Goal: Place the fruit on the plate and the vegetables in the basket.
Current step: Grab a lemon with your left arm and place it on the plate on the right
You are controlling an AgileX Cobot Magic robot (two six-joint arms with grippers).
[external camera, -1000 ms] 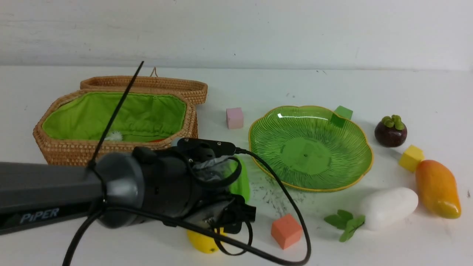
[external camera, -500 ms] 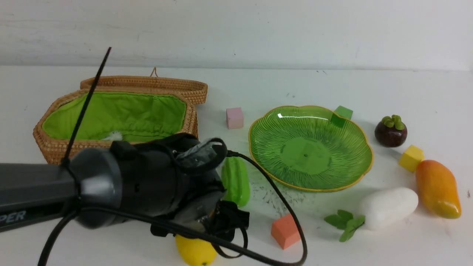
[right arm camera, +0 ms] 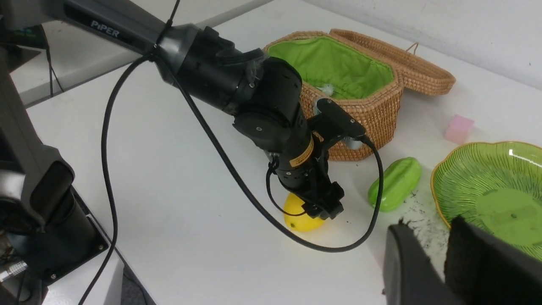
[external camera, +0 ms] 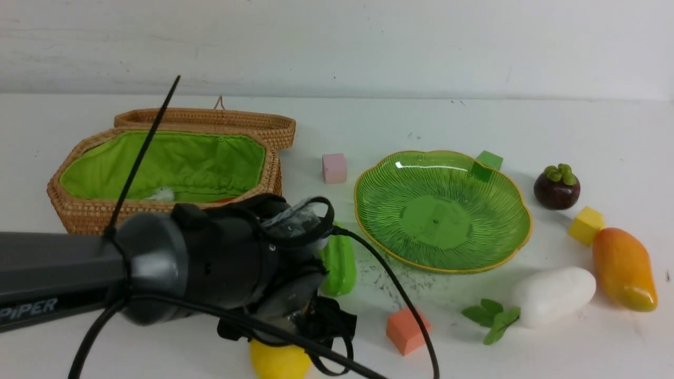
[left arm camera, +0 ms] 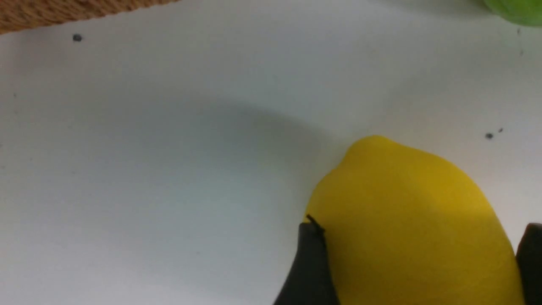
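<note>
Reaches down with the left gripper (right arm camera: 324,209) to the lemon (external camera: 279,362), which lies on the counter (external camera: 526,121) at the near edge, in front of the basket (external camera: 105,216) and near the cucumber (external camera: 339,266); straddles it with jaws spread wide, one of the fingers (left arm camera: 309,262) right against the yellow skin, the other at the opposite flank; shows no lift off the counter and no sure sign of a squeeze; looks like the set-up for a pick, wide enough to take the fruit across its belly; holds the right gripper (right arm camera: 446,231) above the counter near the plate (external camera: 442,210), nearly closed with only a slim gap and nothing in it, probably to stay out of the left arm's way; shows the plate bare, no fruit on it; has the mango (external camera: 624,268) and mangosteen (external camera: 556,187) out on the counter to the plate's right, the radish (external camera: 553,295) in front of it; shows the basket open, lid (external camera: 210,118) thrown back behind it, green lining exposed; inside, only a sliver of orange and a pale tuft over the near rim, perhaps the carrot, too little in view to be sure.
</note>
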